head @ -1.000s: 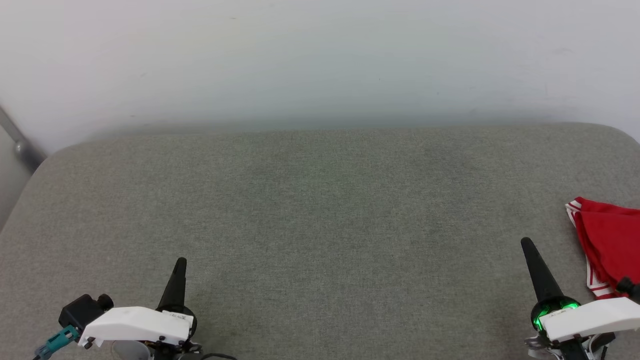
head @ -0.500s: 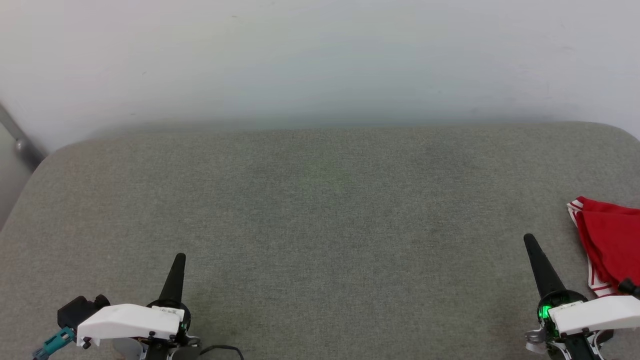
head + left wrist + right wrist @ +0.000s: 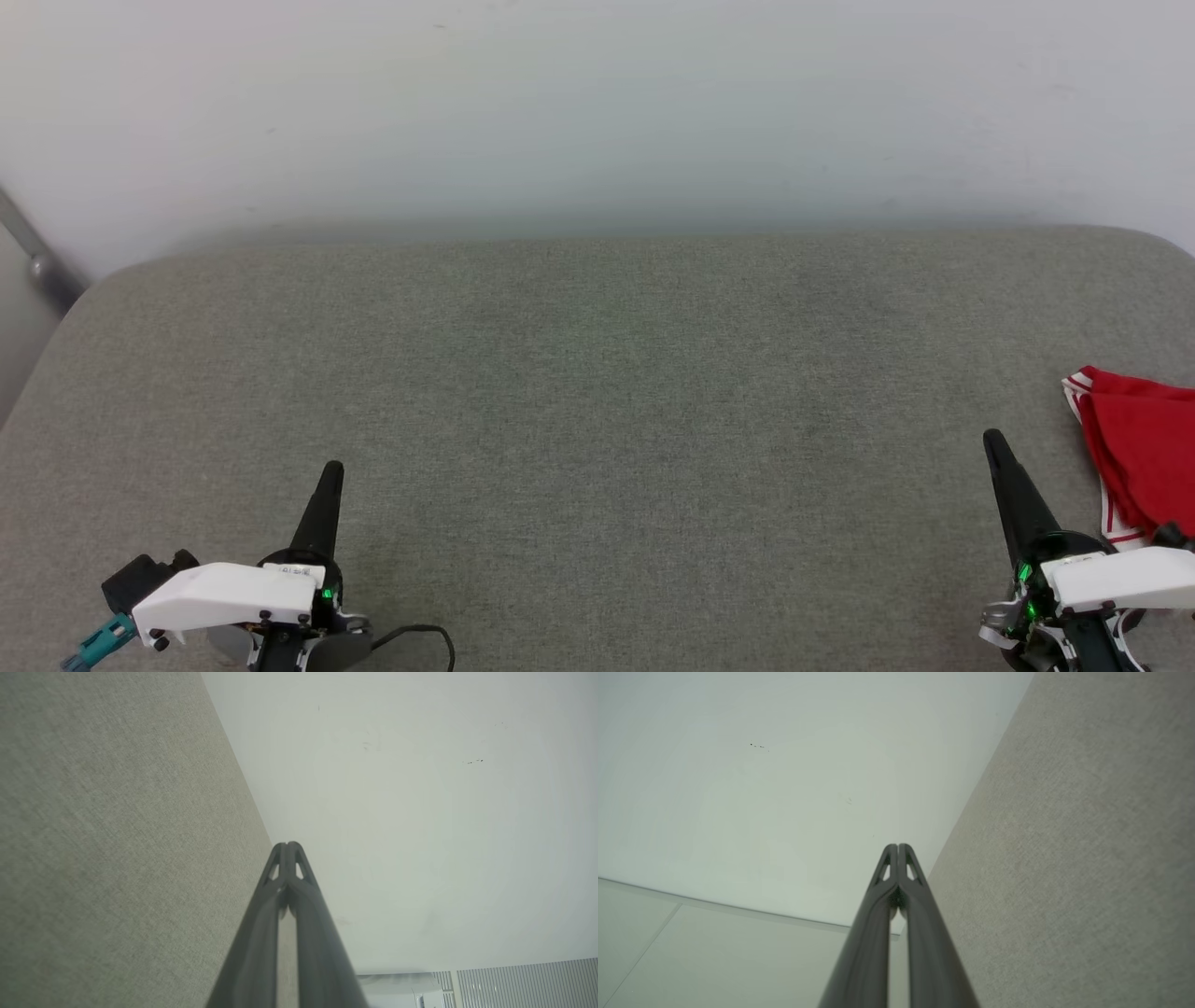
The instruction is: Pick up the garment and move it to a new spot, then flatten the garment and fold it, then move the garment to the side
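Garment (image 3: 1141, 457) lay folded at the right edge of the grey padded surface (image 3: 597, 420), just beside the right gripper (image 3: 992, 439). Over the last second both arms had eased back a little. The left gripper (image 3: 332, 469) and the right were each pinched closed on nothing. To me the garment looked already set aside. A white wall (image 3: 597, 112) stood behind, and a loose cable (image 3: 425, 637) trailed near the left arm.

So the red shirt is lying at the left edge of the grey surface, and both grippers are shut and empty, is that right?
Not quite. The red shirt lies at the right edge of the grey surface, beside the right gripper, as the head view shows. The left gripper and the right one are indeed shut and empty.
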{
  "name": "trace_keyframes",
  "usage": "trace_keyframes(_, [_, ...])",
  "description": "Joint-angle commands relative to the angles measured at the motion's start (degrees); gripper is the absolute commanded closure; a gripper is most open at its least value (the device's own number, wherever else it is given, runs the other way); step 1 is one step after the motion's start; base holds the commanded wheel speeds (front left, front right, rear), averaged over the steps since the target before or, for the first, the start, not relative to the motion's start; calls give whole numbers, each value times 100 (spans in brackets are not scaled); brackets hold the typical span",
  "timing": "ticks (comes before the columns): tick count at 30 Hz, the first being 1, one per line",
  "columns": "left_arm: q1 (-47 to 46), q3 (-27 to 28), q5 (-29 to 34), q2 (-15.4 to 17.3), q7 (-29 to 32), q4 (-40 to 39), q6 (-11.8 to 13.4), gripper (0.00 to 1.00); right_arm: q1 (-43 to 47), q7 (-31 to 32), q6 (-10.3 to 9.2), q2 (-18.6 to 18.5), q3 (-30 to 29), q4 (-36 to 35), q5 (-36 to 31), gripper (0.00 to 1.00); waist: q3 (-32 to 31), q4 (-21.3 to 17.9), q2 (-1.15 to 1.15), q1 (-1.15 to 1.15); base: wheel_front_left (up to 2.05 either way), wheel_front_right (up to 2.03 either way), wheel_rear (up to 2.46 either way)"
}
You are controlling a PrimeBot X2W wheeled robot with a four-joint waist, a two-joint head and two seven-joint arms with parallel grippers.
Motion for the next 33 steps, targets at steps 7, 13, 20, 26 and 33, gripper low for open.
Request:
trace_keyframes(7, [-138,132,-318,-64,104,18,-112,100,-182,37,0,24,-39,91,412,100,13,8,0,0,0,0,0])
trace_keyframes(13, [-167,206,-527,-113,174,42,-164,100,-217,43,-1,35,-62,170,670,100,23,15,0,0,0,0,0])
trace_keyframes(20, [-199,291,-759,-169,253,70,-215,100,-263,59,-1,45,-85,252,960,100,35,23,0,0,0,0,0])
trace_keyframes(26, [-221,359,-942,-206,316,90,-261,100,-311,71,-1,55,-104,319,1200,100,45,29,0,0,0,0,0])
trace_keyframes(33, [-234,436,-1159,-256,397,120,-310,100,-356,75,-2,68,-127,394,1466,100,57,37,0,0,0,0,0])
